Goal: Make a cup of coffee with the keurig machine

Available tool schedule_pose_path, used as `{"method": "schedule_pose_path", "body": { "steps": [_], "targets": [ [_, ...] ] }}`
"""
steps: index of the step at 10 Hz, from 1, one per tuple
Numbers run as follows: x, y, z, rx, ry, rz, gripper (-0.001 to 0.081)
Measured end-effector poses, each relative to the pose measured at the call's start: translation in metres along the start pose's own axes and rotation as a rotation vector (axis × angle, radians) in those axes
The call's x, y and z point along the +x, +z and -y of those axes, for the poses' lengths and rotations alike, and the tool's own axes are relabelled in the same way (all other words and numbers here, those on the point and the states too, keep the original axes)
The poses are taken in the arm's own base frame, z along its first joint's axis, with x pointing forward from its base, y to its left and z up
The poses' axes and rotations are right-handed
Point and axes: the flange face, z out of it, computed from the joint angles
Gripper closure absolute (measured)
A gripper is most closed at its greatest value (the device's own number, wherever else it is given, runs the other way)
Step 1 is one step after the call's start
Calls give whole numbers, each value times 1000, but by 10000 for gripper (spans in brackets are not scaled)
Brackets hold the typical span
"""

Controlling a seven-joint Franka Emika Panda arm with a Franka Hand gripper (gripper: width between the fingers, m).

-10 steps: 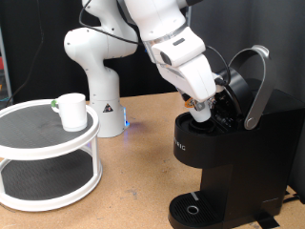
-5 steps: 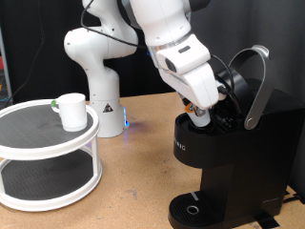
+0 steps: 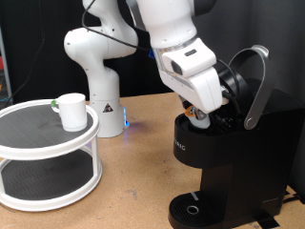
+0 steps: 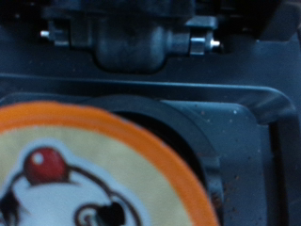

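The black keurig machine point(image 3: 233, 143) stands at the exterior view's right with its silver-grey lid handle point(image 3: 255, 86) raised and the brew chamber open. My gripper point(image 3: 198, 114) reaches down into that chamber. A small pod point(image 4: 85, 174) with an orange rim and a cream top with a red mark fills the wrist view close to the camera, over the dark round pod holder point(image 4: 193, 141) and off to one side of it. A bit of orange shows at my fingertips in the exterior view. The white cup point(image 3: 71, 110) stands on the round white shelf point(image 3: 48, 143), far from the gripper.
The arm's white base point(image 3: 100, 72) stands behind on the wooden table point(image 3: 133, 181). The two-tier round shelf takes up the exterior view's left. The machine's drip tray point(image 3: 195, 208) sits at its foot with nothing on it.
The arm has shifted slightly towards the exterior view's right and turned above the open chamber; the gripper tip stays at the chamber. The cup and the lid have not moved.
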Motion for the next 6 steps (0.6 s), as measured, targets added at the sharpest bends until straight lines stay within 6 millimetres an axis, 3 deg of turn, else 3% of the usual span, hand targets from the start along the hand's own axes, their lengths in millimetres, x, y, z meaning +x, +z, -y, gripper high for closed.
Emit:
{"method": "schedule_pose_path", "body": {
  "steps": [6],
  "targets": [
    [10,14,4,-36,-20,33,370]
  ]
}}
